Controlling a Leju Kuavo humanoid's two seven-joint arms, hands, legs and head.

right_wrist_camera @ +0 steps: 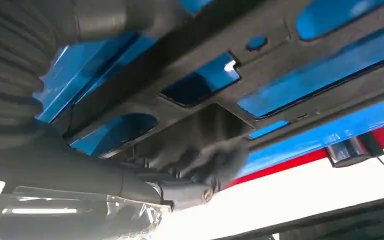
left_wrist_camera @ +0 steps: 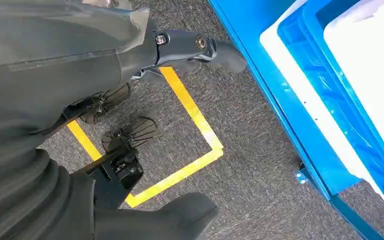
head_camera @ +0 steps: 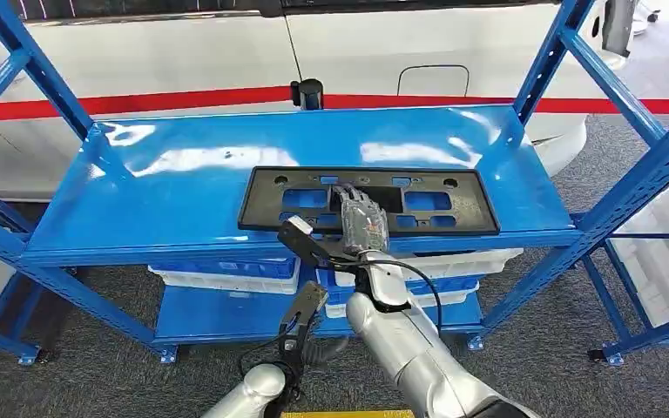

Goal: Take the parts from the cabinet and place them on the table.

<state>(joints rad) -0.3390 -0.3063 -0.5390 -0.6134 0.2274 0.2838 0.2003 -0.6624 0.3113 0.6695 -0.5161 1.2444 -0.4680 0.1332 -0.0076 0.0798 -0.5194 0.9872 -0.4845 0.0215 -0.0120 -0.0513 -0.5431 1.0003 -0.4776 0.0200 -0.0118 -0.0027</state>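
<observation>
Up on the blue shelf point(head_camera: 183, 187), the right hand point(head_camera: 361, 218) lies flat on the black part point(head_camera: 462, 205), fingers seemingly outstretched, not grasping; left hand point(left_wrist_camera: 180, 47) hangs released.

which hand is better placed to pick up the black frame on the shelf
Right. The right hand already rests on the black plastic frame on the blue shelf. The left hand hangs low over the carpet beside the rack.

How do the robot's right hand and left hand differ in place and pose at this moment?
The right hand reaches up onto the blue shelf and lies on the black plastic frame; the left hand hangs low over grey carpet, touching nothing. The right arm is raised forward; the left arm points down. Both arms are silver.
</observation>
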